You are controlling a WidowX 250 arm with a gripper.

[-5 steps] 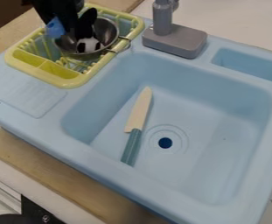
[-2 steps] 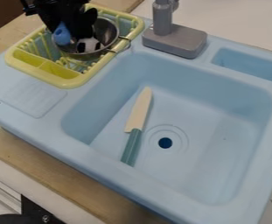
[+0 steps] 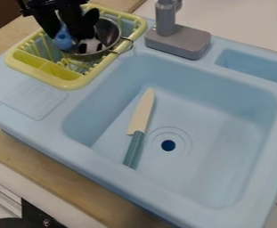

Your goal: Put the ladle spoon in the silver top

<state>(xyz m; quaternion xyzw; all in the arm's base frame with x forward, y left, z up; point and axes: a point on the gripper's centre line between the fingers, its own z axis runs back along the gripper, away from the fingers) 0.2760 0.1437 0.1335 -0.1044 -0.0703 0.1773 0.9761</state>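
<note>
1. Location: the blue ladle spoon (image 3: 63,39) is at the left side of the silver vessel (image 3: 109,33), over the yellow-green rack (image 3: 75,83). Whether it touches the vessel's rim or is clear of it could not be determined.
2. Pincer: the pincer (image 3: 68,29) is judged to be grasping the blue ladle spoon, whose visible blue part shows among its black parts. The exact contact is hidden.
3. Weight and stiffness: the spoon is assessed as light, toy-grade plastic, stiff throughout. It should not bend or be crushed under an ordinary grip.
4. Surface: its finish appears smooth and rounded, so slipping or turning in the grip is the chief risk. Breakage is considered unlikely.
5. Recommended hold: the handle, taken squarely across its narrow width and close enough to the bowl end to limit swing. The rounded end offers poorer purchase and should be left free to enter the vessel first.
6. Receiving vessel: it appears to be thin, hard metal, and a knock could shift it in the rack. A black-and-white object (image 3: 90,46) occupies part of its interior; the spoon should be lowered gently beside it, then released.
</note>
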